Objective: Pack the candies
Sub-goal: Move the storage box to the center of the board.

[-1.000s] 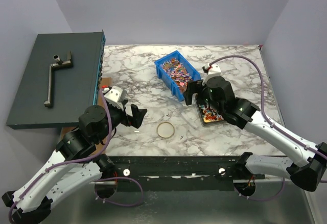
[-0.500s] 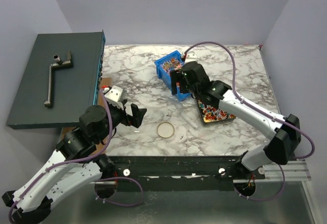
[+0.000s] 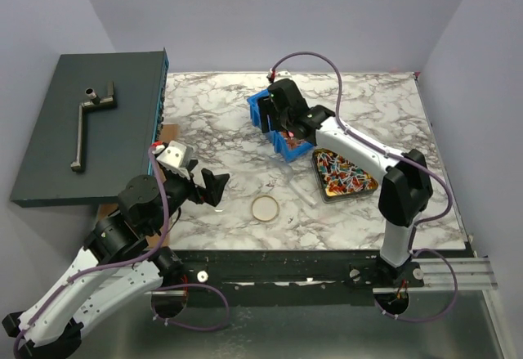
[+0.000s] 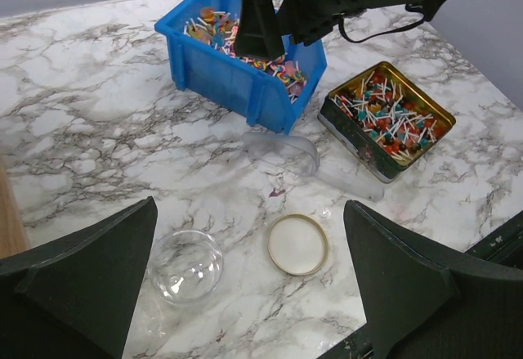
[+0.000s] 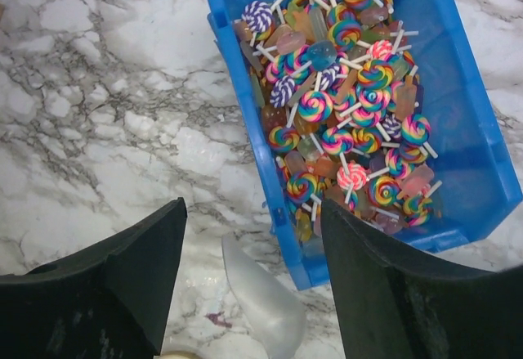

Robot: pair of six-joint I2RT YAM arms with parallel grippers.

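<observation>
The candies are small swirl lollipops and sweets heaped in a blue bin. More candies fill a dark tin to the bin's right. My right gripper is open and empty above the bin's near corner, with a clear plastic scoop on the table just below it. In the top view my right gripper covers most of the bin. My left gripper is open and empty, held above a clear bowl and the gold lid.
The scoop lies in front of bin and tin. The gold lid sits near the table's front edge. A dark raised platform with a metal handle stands at the left. My left gripper hovers left of the lid.
My right arm has swung down and left, from over the tin to over the blue bin. My left arm has shifted slightly back and left.
</observation>
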